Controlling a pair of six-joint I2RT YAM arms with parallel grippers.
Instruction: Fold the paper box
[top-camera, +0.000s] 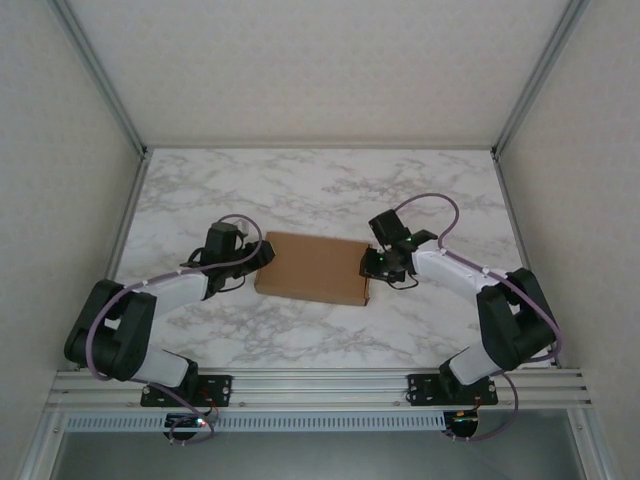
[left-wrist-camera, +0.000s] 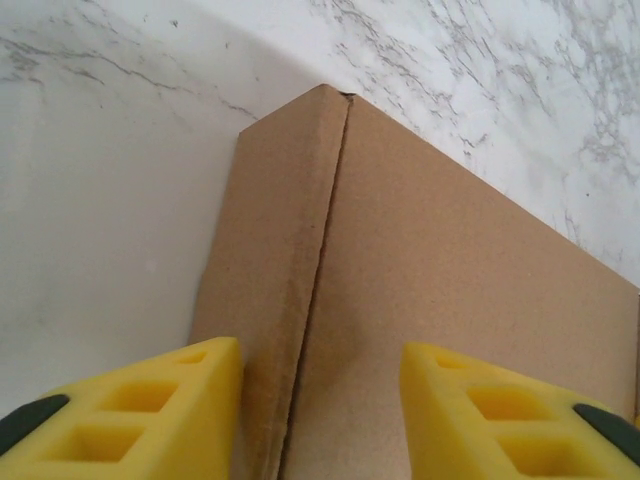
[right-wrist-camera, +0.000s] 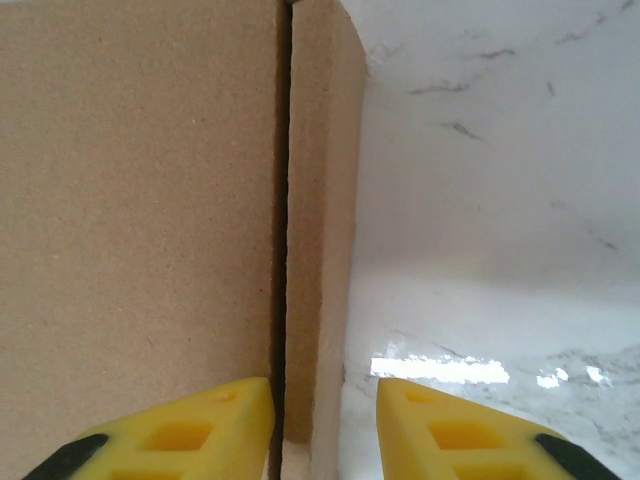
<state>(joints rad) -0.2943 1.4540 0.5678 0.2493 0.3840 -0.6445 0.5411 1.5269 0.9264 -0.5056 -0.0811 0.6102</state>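
Paper box (top-camera: 312, 267) lies flat on the marble table (top-camera: 300, 190), shut up into a thin brown shape. It sits between the two grippers, with one short edge at each.

The left gripper (top-camera: 262, 253) is at the box's left edge. In its wrist view the left gripper (left-wrist-camera: 320, 365) has its yellow fingers (left-wrist-camera: 150, 410) apart. The folded corner line of the box runs up between them. One finger is by the side wall and the other is over the top.

The right gripper (top-camera: 372, 264) is at the right edge. In its wrist view the right gripper (right-wrist-camera: 322, 395) also has its fingers (right-wrist-camera: 460, 430) apart, with the narrow side wall between them.

Bare table lies beyond each gripper, away from the paper box, and past the box's far edge.

Count: one box, two arms, two grippers, four yellow fingers.
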